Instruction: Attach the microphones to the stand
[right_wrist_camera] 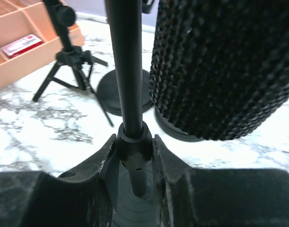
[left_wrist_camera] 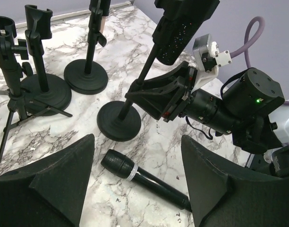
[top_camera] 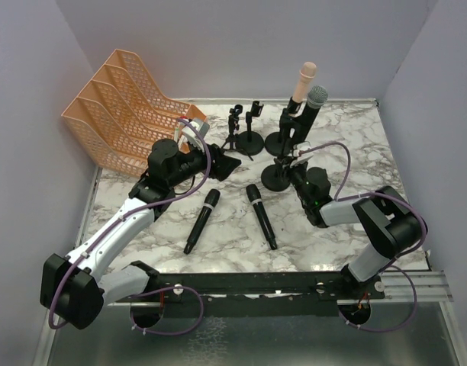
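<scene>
microphones sit in two pairs on the marble table [top_camera: 336, 149]. the pink microphone [top_camera: 305, 80] and the grey-headed microphone [top_camera: 315, 101] are up in clips at the back right, both tilted with their heads uppermost. the pink one is on the rear stand [top_camera: 282, 139] and the grey-headed one on the front stand [top_camera: 274, 178]. the left black microphone [top_camera: 202, 221] and the right black microphone [top_camera: 262, 216] lie flat near the middle of the table, apart from each other, heads pointing away from the arm bases.

the right gripper [right_wrist_camera: 135, 149] is closed on the front stand's pole partway up, well above the round base, with one finger pressed against each side of the collar. the left gripper [left_wrist_camera: 137, 139] hangs with its jaws spread wide and nothing between them. in its wrist view the right black microphone lies on the marble just below the gap, touching neither finger.

an empty tripod stand [top_camera: 233, 134] and an empty round-base stand [top_camera: 252, 131] are side by side behind the left gripper. an orange file tray [top_camera: 115, 107] fills the back left corner.
</scene>
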### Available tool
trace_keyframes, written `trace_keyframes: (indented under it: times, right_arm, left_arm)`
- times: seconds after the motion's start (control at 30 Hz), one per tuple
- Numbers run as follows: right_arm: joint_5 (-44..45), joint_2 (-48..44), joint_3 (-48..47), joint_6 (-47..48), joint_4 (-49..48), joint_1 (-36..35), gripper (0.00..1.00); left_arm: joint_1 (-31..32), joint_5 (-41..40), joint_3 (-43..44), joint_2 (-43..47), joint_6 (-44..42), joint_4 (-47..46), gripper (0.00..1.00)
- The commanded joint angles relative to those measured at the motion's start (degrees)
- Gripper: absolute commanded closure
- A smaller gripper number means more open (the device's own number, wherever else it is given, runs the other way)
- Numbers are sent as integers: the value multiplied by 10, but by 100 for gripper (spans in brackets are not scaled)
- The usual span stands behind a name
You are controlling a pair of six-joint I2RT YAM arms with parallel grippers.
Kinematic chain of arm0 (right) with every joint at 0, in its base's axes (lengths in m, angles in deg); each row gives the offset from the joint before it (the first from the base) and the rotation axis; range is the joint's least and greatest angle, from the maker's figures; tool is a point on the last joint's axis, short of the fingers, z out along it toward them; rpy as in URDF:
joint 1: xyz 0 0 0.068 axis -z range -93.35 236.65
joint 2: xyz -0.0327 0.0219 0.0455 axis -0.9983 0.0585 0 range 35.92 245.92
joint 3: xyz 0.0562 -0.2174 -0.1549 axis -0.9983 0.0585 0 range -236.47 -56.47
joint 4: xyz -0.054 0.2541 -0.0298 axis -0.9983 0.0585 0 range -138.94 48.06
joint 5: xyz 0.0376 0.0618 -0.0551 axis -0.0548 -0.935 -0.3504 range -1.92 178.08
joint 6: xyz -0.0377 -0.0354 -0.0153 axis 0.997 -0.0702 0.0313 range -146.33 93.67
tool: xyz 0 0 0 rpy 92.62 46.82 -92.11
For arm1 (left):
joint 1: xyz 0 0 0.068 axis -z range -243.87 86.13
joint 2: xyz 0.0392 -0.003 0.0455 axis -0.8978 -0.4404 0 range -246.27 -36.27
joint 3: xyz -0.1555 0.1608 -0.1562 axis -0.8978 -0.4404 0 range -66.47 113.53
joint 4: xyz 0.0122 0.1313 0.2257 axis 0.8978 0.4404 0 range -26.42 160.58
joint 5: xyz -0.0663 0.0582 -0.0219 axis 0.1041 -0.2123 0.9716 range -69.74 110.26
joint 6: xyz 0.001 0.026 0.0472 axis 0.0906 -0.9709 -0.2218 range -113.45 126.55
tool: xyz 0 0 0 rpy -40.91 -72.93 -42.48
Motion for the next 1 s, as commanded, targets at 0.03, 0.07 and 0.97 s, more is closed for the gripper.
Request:
trace_keyframes:
  times: [0.03,0.07,0.97]
  right_arm:
    - [127,-15,-2,69,-55,1,86]
    - [142,-14,-6,76,-56,0,86]
    - [159,47,-97,33,-33,126,89]
  left_arm:
    - [-1,10,6,-1,-9,10,27]
    - [-1,10,6,-2,-9,11,27]
    - [-1,18,7,0,-8,14,26]
